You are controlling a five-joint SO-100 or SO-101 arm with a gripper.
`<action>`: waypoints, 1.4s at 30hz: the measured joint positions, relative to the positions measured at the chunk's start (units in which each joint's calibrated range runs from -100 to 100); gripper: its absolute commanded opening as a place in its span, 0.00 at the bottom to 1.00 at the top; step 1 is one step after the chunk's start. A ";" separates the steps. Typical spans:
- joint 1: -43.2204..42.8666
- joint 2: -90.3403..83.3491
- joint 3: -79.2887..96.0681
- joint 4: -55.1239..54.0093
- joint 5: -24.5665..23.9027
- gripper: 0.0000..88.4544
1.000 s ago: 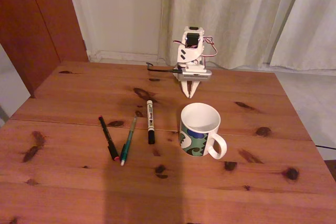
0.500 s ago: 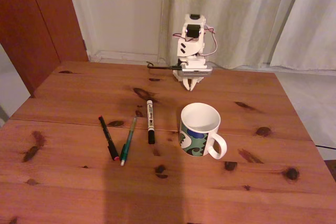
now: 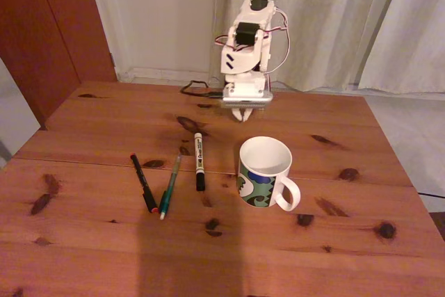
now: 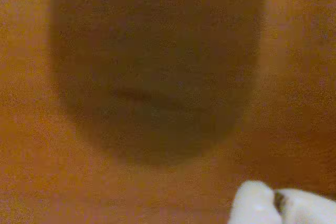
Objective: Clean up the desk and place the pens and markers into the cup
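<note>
**Pens on the desk, fingers closed behind the cup**

We see the gripper (image 3: 243,114) with its white fingertips (image 4: 254,205) pressed together, holding nothing, pointing down just above the desk (image 3: 104,241) at its far edge. In the fixed view the cup (image 3: 264,172) stands upright in front of it. Left of the cup lie the marker (image 3: 199,161), the green pen (image 3: 170,186) and the black pen (image 3: 143,182), side by side, apart from each other.

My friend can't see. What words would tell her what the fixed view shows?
Three pens lie side by side on a wooden desk, left of a white patterned cup. Behind them a small white robot arm's gripper hangs near the desk's far edge, holding nothing.
</note>
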 measured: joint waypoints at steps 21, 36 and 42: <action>14.45 23.81 -21.83 0.00 10.70 0.01; 15.25 30.25 -24.71 -0.17 12.31 0.02; 15.25 31.19 -25.39 -4.15 10.74 0.02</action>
